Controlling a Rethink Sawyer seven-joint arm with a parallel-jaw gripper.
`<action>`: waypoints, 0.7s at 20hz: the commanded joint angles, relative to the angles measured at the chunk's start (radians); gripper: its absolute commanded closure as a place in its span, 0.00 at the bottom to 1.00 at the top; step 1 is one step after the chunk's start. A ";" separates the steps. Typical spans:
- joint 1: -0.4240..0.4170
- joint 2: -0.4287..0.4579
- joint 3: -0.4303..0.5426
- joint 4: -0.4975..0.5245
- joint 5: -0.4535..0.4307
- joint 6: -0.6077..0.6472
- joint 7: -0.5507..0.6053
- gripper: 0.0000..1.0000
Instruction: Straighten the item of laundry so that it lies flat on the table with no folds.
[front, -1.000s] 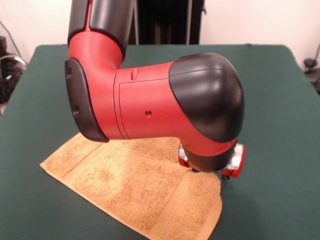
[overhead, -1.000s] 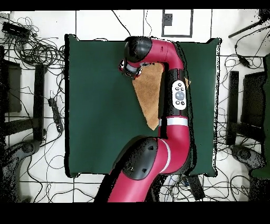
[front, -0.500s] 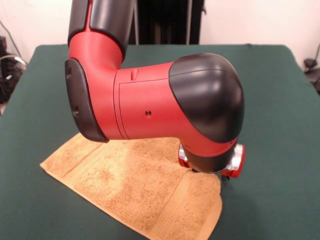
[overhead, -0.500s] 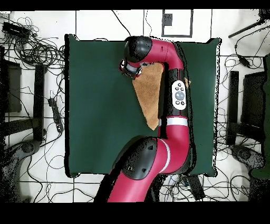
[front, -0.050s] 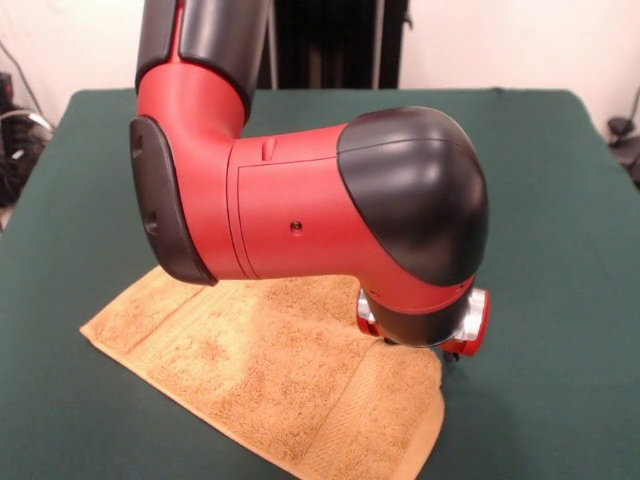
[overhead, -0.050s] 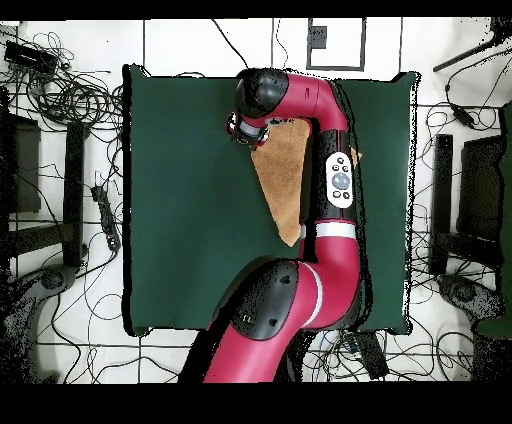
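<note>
The item of laundry (front, -0.050s: 270, 380), a golden-orange terry towel, lies on the green table (front, -0.050s: 560, 200) at the picture's lower left. Its front edge looks doubled over, and a flat woven band crosses its right end. In the overhead view the towel (overhead, -0.050s: 285, 175) shows as a long triangle, partly hidden under the red arm. The gripper (front, -0.050s: 447, 350) sits at the towel's right corner, almost wholly hidden beneath the black and red wrist; only a silver and red ring and a dark tip show. From above, the wrist (overhead, -0.050s: 247, 128) covers the towel's upper left corner on the table (overhead, -0.050s: 190, 200).
The big arm elbow (front, -0.050s: 300, 200) hangs over the towel's middle and blocks much of it. Cables (overhead, -0.050s: 70, 90) and stands crowd the floor around the table. The towel lies near the table's front edge in the front view.
</note>
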 joint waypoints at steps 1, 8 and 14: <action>0.008 0.143 -0.057 0.055 -0.131 -0.302 -0.314 0.00; 0.009 0.142 -0.059 0.056 -0.130 -0.290 -0.311 0.00; 0.003 0.140 -0.057 0.069 -0.121 -0.320 -0.312 0.00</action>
